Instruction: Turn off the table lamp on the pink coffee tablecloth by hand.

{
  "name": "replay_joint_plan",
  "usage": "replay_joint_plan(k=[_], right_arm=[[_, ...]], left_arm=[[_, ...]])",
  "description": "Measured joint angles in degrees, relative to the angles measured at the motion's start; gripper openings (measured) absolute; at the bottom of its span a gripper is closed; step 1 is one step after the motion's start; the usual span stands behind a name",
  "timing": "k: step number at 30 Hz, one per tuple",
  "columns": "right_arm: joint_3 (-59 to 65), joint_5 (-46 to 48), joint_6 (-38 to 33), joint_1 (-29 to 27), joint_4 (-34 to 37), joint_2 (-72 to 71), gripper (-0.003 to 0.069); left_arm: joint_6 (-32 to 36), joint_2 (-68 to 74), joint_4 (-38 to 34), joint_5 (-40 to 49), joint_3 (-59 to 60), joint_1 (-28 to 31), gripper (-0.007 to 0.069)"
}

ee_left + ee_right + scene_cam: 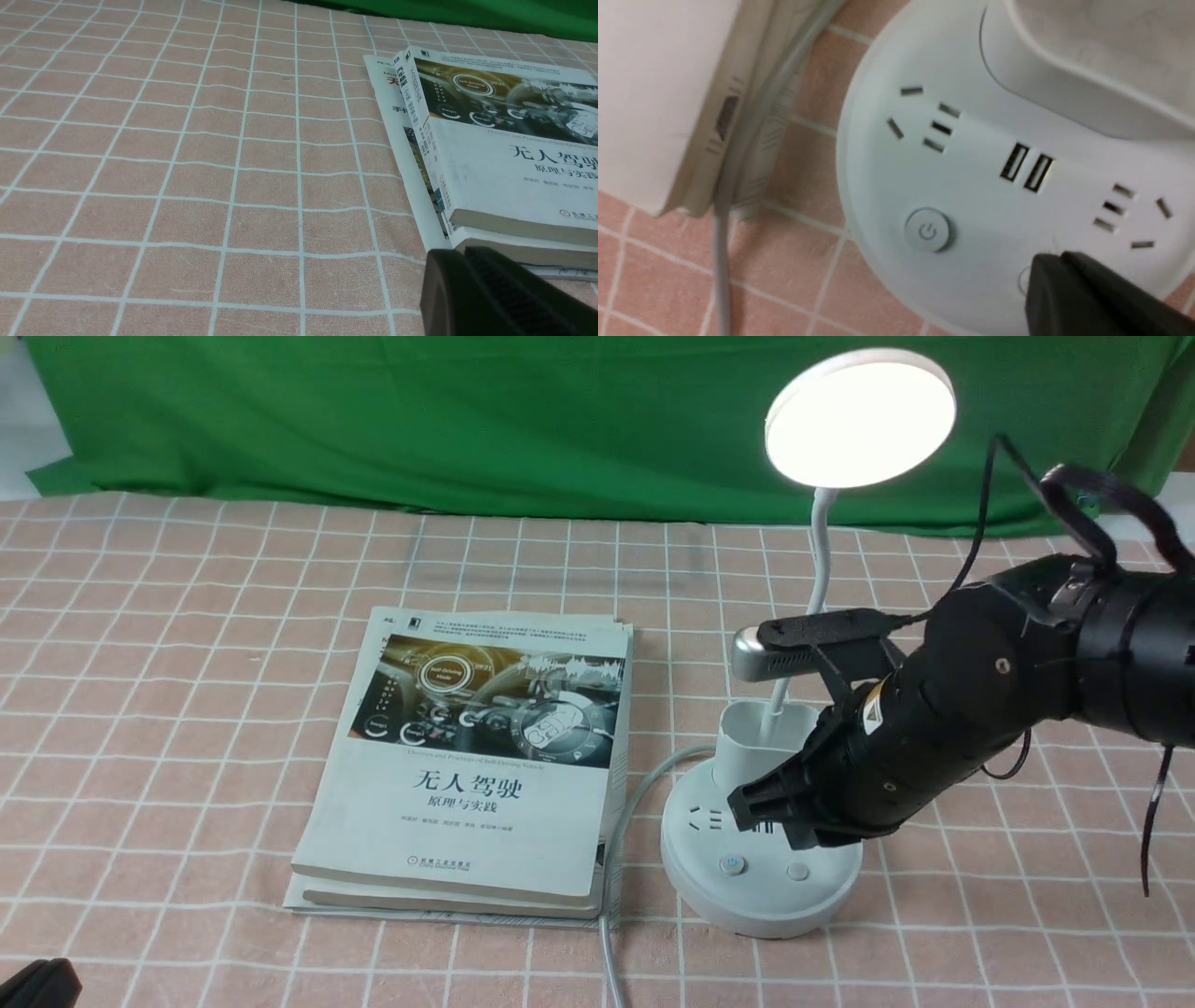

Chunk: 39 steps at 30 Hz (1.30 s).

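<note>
pink tablecloth (187,709), table lamp (752,733) upright, lit disc (859,418) facing camera, right pincer (773,817) over base (747,887), closure unclear

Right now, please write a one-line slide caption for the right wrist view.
Black end effector poised over the white round table lamp base, beside its round power button.

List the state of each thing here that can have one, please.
table lamp: on, disc head glowing.
books: closed, stacked flat.
right gripper: over the lamp base; open or shut unclear.
left gripper: only one finger shows; shut.
pink coffee tablecloth: spread flat.
</note>
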Motion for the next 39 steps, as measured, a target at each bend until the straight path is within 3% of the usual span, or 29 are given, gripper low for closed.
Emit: replay_joint_plan(k=[23, 39], right_arm=[[-0.55, -0.18, -0.39, 0.0, -0.06, 4.97, 0.0045], [13.64, 7.9, -3.9, 0.0, -0.24, -24.36, 0.0055]], left_arm=[[0.0, 0.0, 0.0, 0.0, 0.0, 0.0, 0.0006], [0.0, 0.0, 0.0, 0.0, 0.0, 0.0, 0.0006]])
